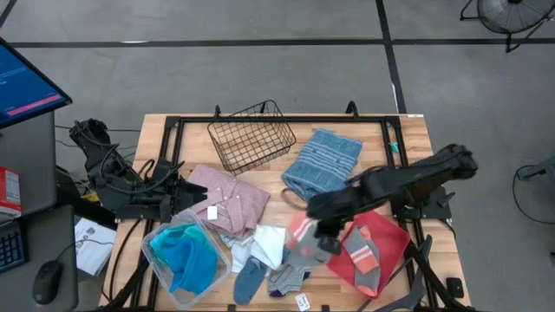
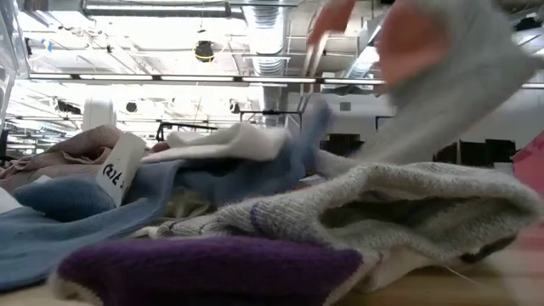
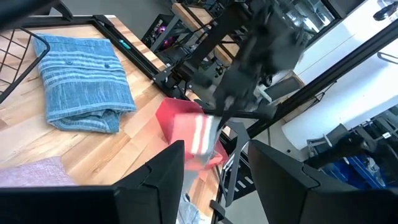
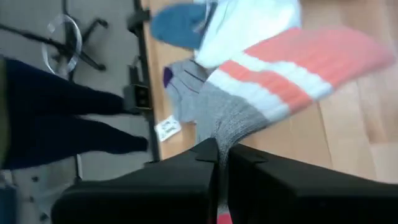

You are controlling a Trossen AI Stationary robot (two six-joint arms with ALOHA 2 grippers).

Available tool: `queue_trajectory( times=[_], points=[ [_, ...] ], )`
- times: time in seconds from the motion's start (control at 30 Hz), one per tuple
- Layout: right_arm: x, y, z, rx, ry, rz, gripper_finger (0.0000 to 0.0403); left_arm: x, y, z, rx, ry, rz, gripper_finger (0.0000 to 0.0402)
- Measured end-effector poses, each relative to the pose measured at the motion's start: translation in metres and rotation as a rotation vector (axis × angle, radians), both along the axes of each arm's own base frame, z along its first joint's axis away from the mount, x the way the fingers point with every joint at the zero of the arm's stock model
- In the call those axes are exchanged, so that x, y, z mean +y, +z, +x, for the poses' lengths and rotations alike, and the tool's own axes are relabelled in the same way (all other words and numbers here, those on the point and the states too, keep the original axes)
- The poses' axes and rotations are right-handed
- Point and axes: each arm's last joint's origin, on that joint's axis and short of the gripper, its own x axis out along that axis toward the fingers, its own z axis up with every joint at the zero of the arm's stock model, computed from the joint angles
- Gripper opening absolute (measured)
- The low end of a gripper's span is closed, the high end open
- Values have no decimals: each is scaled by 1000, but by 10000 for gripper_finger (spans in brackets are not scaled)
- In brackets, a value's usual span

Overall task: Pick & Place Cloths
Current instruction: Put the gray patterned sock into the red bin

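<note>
high: right gripper (image 1: 323,232) clamped on coral-striped sock (image 1: 303,242), red tray (image 1: 392,244) just beside, white cloth (image 1: 270,245) near; left gripper (image 1: 185,192) waits by pink shirt (image 1: 232,198), its state unclear | low: grey sock (image 2: 374,200) fills front | left wrist: striped towel (image 3: 81,84) ahead | right wrist: sock (image 4: 273,78) hangs from closed fingers (image 4: 186,171), blue sock (image 4: 177,25) beyond.

You have a black wire basket (image 1: 251,134) at the far middle of the wooden surface (image 1: 195,139), sitting empty. A red tray (image 1: 392,245) lies at the near right. A clear plastic tub (image 1: 161,232) sits at the near left. Off the surface's left, a monitor (image 1: 26,82) and a mouse (image 1: 48,280).
</note>
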Motion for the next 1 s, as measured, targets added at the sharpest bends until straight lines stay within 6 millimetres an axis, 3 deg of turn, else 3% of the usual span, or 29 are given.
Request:
queue_trajectory(
  times=[0.13,0.27,0.43,0.57,0.77,1.0],
  points=[
    [-6,32,-43,4,-60,51,2,0,0,0,0,1,-1,163],
    [-7,50,-88,86,-122,117,1,0,0,0,-2,1,-3,163],
    [-5,60,-137,232,-185,159,1,0,0,0,-3,2,-5,163],
    [-4,58,-162,386,-255,128,1,0,1,0,-7,2,-9,163],
    [4,44,-174,518,-313,39,0,0,1,0,-12,4,-15,163],
    [27,3,-160,642,-377,-89,0,0,2,0,-17,4,-20,163]
  ],
)
